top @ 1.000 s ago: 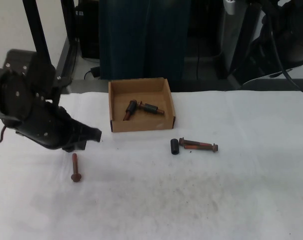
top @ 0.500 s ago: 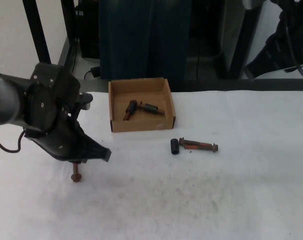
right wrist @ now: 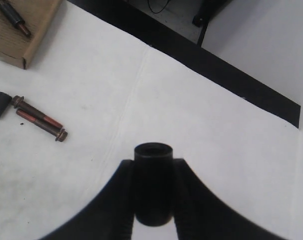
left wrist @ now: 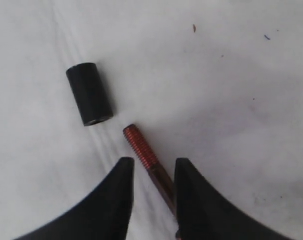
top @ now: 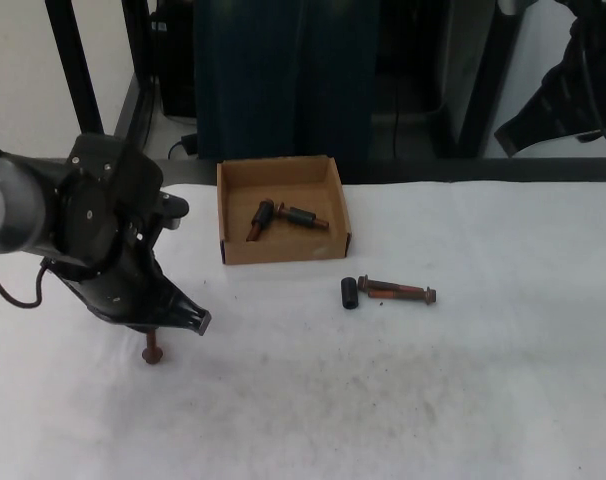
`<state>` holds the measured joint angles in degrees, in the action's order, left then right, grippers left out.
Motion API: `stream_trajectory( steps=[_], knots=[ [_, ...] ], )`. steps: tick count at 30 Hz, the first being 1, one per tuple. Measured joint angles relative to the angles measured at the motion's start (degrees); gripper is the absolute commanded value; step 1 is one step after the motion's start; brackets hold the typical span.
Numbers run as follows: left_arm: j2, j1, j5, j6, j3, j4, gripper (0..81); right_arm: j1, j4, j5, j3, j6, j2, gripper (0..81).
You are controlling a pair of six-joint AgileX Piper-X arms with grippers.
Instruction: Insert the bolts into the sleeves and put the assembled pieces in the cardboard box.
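A white cloth [top: 503, 400] covers the counter [top: 543, 215], creased in a long fold line [right wrist: 134, 95] and marked with grey smudges [top: 383, 390] near the front and a few tiny specks [left wrist: 194, 28]. A dark strip [top: 463, 170] runs along the counter's far edge. Behind it hang a dark teal curtain [top: 283, 80] and a thin cable [top: 398, 90], with a black upright post [top: 75, 60] to the left.

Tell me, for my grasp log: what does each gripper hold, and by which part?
Right gripper: a sleeve, clamped across its sides. Left gripper: nothing; open around the shank of a bolt.
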<state>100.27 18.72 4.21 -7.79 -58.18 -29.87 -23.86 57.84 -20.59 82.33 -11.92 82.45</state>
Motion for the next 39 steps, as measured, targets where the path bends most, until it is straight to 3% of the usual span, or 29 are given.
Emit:
stream_trajectory(
  steps=[6,13,22,28,33,39],
  knots=[
    [0.0,0.6,4.8,2.9,0.5,0.2,37.2,0.0,0.0,0.0,0.0,0.0,0.0,0.0],
    [0.0,0.6,6.0,4.6,1.8,3.3,37.2,0.0,0.0,0.1,0.0,0.0,0.0,0.0],
    [0.0,0.6,5.8,12.0,4.3,5.9,37.2,0.0,0.0,0.1,0.0,0.0,0.0,0.0],
    [0.9,0.6,2.1,17.6,5.3,5.5,37.0,0.0,0.0,0.1,0.0,0.0,1.0,0.0],
    [1.4,0.8,1.3,18.7,4.6,5.4,29.7,0.0,0.0,0.1,0.0,0.0,1.0,0.0],
    [1.6,0.7,-0.4,19.0,4.3,5.2,9.3,0.0,0.0,0.1,0.0,0.0,1.0,0.0]
  ],
)
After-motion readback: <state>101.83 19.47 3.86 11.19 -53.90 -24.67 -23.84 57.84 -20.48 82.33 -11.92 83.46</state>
